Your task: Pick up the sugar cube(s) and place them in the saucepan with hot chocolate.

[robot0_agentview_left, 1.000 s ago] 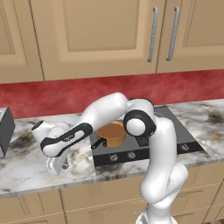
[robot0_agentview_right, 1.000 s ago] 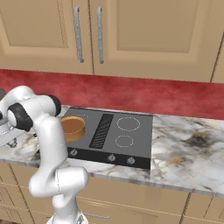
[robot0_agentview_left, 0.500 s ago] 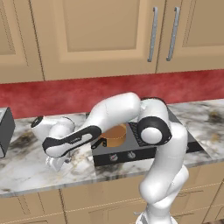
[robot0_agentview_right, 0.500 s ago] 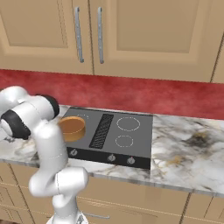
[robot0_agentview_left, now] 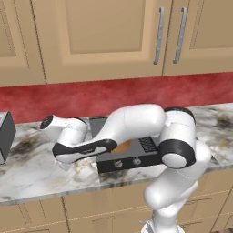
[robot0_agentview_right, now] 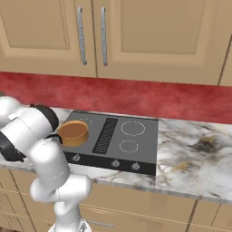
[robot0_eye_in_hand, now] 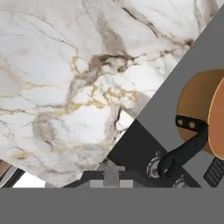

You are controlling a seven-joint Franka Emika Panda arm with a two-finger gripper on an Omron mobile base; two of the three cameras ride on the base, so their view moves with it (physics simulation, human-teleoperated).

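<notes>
Sugar cube: I cannot pick out that tiny pale speck anywhere on the veined marble, so I can't say where it lies. My jaws (robot0_agentview_left: 68, 164) sit low in the left of the left base view, just above the white and grey marble worktop (robot0_agentview_left: 32, 168), beside the left edge of the flat black cooktop (robot0_agentview_left: 132, 157). Their tips are hidden under the hand there and hardly show in the hand view, so I cannot tell how far apart they stand or whether they hold anything.

In the hand view I see marble across the upper left, with gold and brown veins. The small round copper-orange saucepan (robot0_eye_in_hand: 199, 111) with flat orange-brown contents sits at the right edge, its short black handle (robot0_eye_in_hand: 186, 146) reaching down toward the cooktop's front knobs (robot0_eye_in_hand: 155, 168).

In the right base view the saucepan (robot0_agentview_right: 74, 132) stands on the left near burner of the cooktop (robot0_agentview_right: 136, 149), left of centre in the frame, just beside my white arm's elbow. A dark grille strip (robot0_agentview_right: 105, 135) runs down the cooktop's middle, with two ring marks to its right.

Behind the worktop runs a red backsplash (robot0_agentview_right: 149, 97) under tan wooden cabinets (robot0_agentview_right: 149, 41) with metal bar handles. A dark grey box (robot0_agentview_left: 4, 136) stands at the far left edge of the left base view.
</notes>
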